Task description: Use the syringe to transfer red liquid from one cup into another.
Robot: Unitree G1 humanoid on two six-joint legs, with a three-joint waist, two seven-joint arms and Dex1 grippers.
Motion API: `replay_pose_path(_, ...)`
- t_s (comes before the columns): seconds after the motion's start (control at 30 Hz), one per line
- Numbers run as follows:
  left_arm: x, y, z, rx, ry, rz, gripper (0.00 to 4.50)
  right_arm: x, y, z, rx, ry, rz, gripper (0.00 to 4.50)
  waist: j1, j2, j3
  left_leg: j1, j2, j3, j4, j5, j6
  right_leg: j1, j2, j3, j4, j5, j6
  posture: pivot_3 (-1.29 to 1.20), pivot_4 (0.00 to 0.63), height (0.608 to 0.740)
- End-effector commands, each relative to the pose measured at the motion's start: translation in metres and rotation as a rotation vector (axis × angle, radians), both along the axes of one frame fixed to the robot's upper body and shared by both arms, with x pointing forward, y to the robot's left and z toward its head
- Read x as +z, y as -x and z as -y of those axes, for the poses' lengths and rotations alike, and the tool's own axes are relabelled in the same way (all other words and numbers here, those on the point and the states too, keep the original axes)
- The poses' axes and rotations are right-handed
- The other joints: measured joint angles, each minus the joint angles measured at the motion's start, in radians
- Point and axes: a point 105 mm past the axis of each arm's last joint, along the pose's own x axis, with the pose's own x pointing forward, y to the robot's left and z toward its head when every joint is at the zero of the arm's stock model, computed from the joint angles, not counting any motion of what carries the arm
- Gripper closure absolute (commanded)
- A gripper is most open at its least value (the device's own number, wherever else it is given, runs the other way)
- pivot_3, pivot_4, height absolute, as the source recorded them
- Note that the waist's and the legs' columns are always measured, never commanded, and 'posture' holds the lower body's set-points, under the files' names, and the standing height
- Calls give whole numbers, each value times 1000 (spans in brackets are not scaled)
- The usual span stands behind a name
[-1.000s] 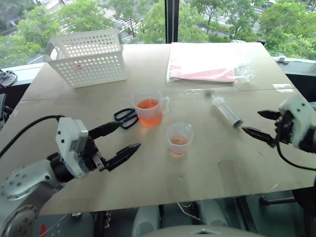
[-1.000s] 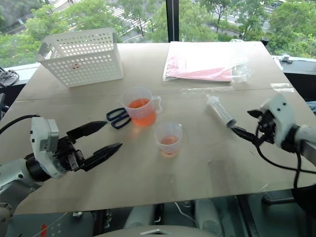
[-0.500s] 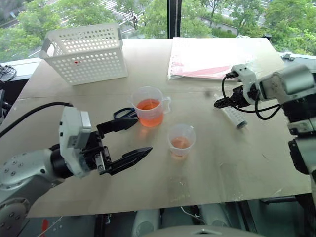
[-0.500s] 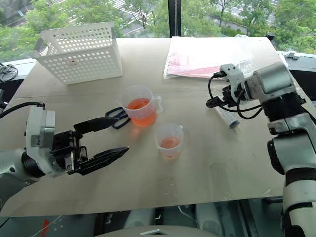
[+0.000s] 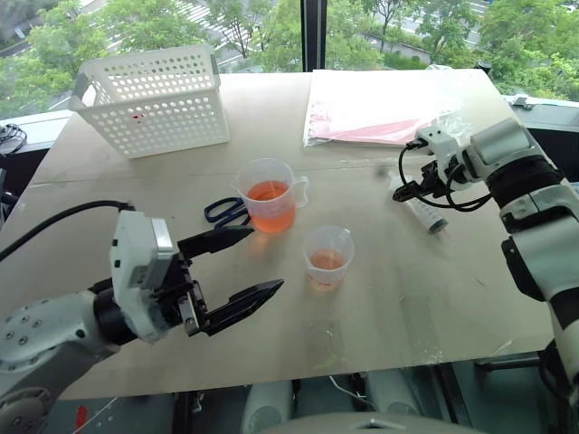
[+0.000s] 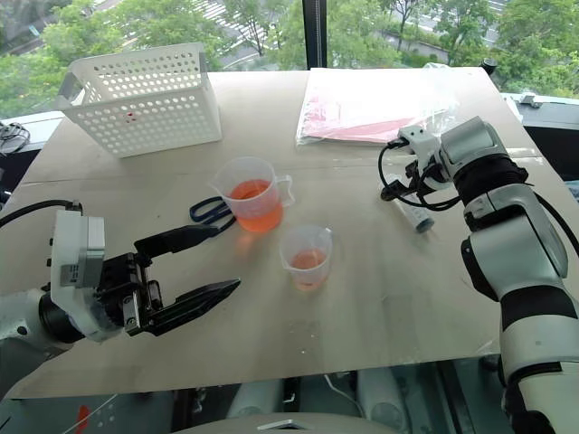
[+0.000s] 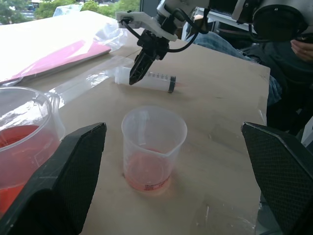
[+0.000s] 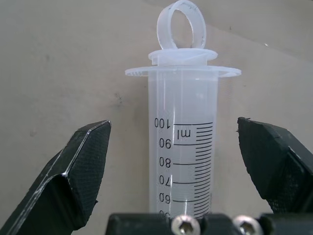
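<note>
Tan table (image 5: 380, 298) by window. Syringe (image 5: 423, 213) lies flat, right of small cup (image 5: 327, 257). Right gripper (image 8: 183, 161) open, fingers straddling barrel, not touching. Left gripper (image 5: 237, 268) open, hovering near jug (image 5: 269, 194).

The syringe (image 8: 182, 147) bears a printed scale: "100", "90", "80", "70", "60", with "ml" beside the top mark.

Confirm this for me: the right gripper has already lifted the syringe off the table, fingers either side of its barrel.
Not lifted. In the right wrist view the syringe lies flat on the table, and the right gripper straddles its barrel with open fingers, a gap on each side. The left eye view shows the same.
</note>
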Motion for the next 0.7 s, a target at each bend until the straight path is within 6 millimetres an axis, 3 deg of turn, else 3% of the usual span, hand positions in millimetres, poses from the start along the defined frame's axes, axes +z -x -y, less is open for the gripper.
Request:
replay_pose_path(0.03,10,5,2,-18,-1,52,0,12,-7,-2,48,29,49,1318,-3,0,0,0,0,0,0,0,0,0,0,0,0,0,0,0,150,740)
replay_pose_path(0.1,12,4,1,-8,9,65,0,8,-8,-1,61,41,47,2406,-6,0,0,0,0,0,0,0,0,0,0,0,0,0,0,0,150,740)
replay_pose_path(0.17,14,4,1,-1,14,74,0,8,-8,-1,84,42,53,3201,-10,0,0,0,0,-1,0,0,0,0,0,0,0,0,0,0,150,740)
replay_pose_path(0.23,14,3,2,9,21,78,0,12,-9,1,130,49,83,3211,-12,0,0,0,0,-1,0,0,0,1,0,0,0,0,0,0,150,740)
replay_pose_path(0.33,14,0,-2,50,37,85,0,44,-16,-9,235,-69,256,3211,-13,1,0,0,0,-1,0,0,0,1,-1,0,0,0,0,0,150,740)
replay_pose_path(0.43,11,-7,-16,174,85,84,0,150,5,-57,380,-619,528,3211,-20,5,3,0,0,-3,0,0,0,0,-1,1,0,0,0,0,150,740)
replay_pose_path(0.47,10,-9,-22,218,103,82,0,176,17,-69,418,-742,579,3211,-23,6,3,0,0,-3,0,0,0,0,-1,2,1,0,0,0,150,740)
replay_pose_path(0.5,8,-11,-26,248,113,81,0,188,25,-79,438,-809,605,3211,-26,6,4,1,1,-3,0,0,0,0,0,2,1,0,0,0,150,740)
replay_pose_path(0.63,0,-15,-45,360,105,84,0,218,54,-121,469,-1065,886,3211,-21,3,-1,2,3,-4,-4,0,0,0,4,-1,2,-1,-2,0,150,740)
replay_pose_path(0.7,0,-22,-62,458,111,99,0,198,65,-155,490,-1074,973,3211,-17,1,-5,2,4,-6,-5,0,0,0,4,-5,3,-3,-4,0,150,740)
